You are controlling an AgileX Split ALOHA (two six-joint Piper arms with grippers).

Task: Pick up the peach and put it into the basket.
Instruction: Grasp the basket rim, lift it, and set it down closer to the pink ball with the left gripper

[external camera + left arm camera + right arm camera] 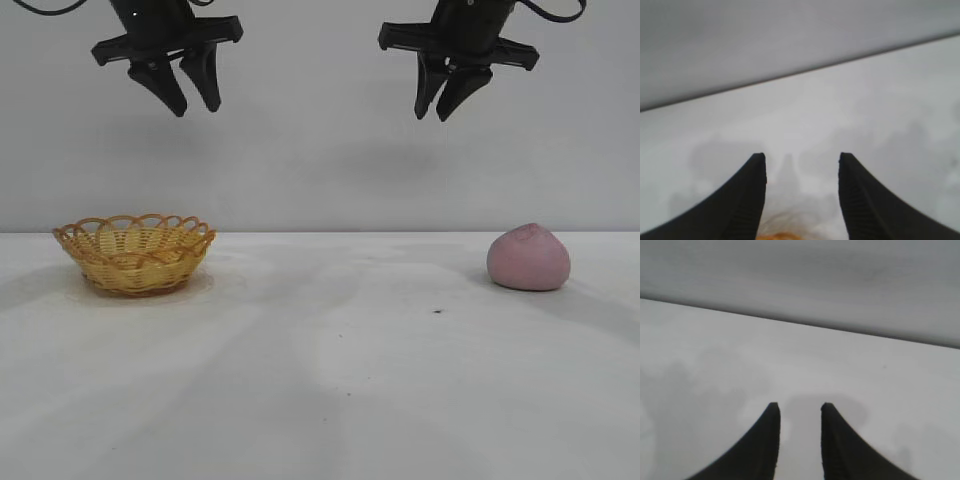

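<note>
The dusty-pink peach (528,258) rests on the white table at the right. The yellow-orange wicker basket (134,254) stands at the left with nothing in it that I can see. My left gripper (195,108) hangs high above the basket, open and holding nothing. My right gripper (432,114) hangs high, above and left of the peach, open with a narrower gap and nothing held. In the left wrist view my left gripper (802,158) frames bare table, with a blurred sliver of the basket (785,235) at the frame's edge. The right wrist view shows my right gripper (800,406) over bare table; the peach is out of view there.
The white table (320,380) runs wide between basket and peach. A small dark speck (438,310) lies left of the peach. A plain grey wall stands behind.
</note>
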